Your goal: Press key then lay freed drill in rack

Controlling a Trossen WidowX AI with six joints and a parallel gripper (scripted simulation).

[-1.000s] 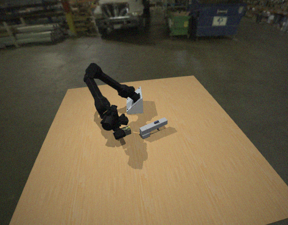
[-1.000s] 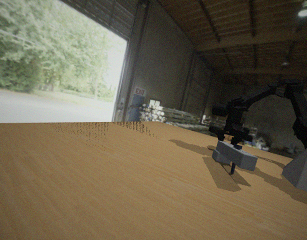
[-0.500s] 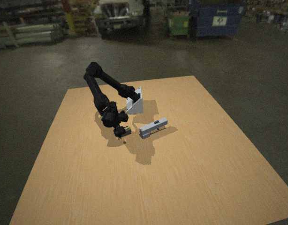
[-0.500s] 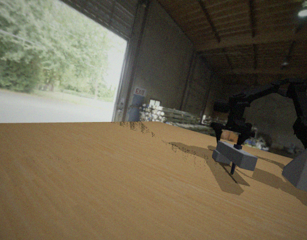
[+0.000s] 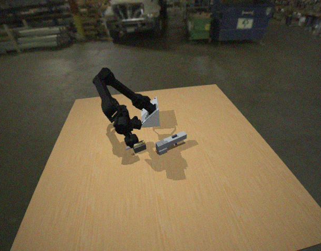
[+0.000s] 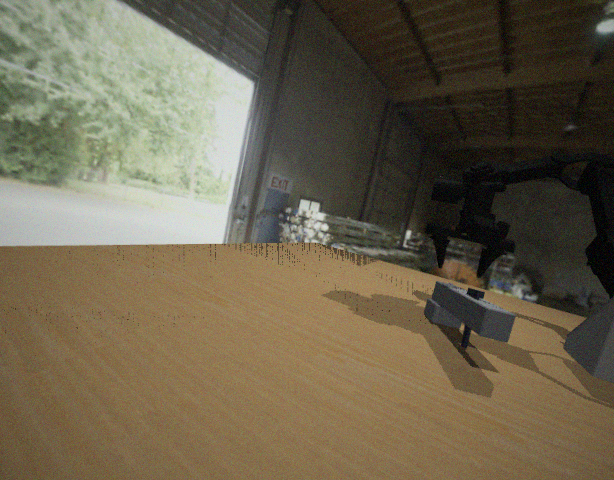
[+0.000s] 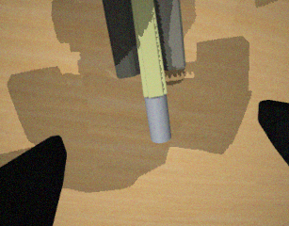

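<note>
The gripper (image 5: pixel 131 140) (image 6: pixel 461 271) (image 7: pixel 162 127) is released, its fingers spread wide with nothing between them, above the table (image 5: pixel 160 202) (image 6: pixel 193 361) (image 7: pixel 229 198). Near the footed end of the gray beam (image 5: pixel 169 141) (image 6: pixel 470 310), and apart from it, a yellow-green bar (image 5: pixel 140 142) (image 7: pixel 153 71) with a gray tip (image 5: pixel 127 148) (image 7: pixel 158 120) sits in a dark block (image 5: pixel 139 148) (image 7: pixel 122 52); it may be the drill, but I can't tell for sure. A dark peg (image 5: pixel 174 136) (image 6: pixel 466 335) shows above and below the beam.
</note>
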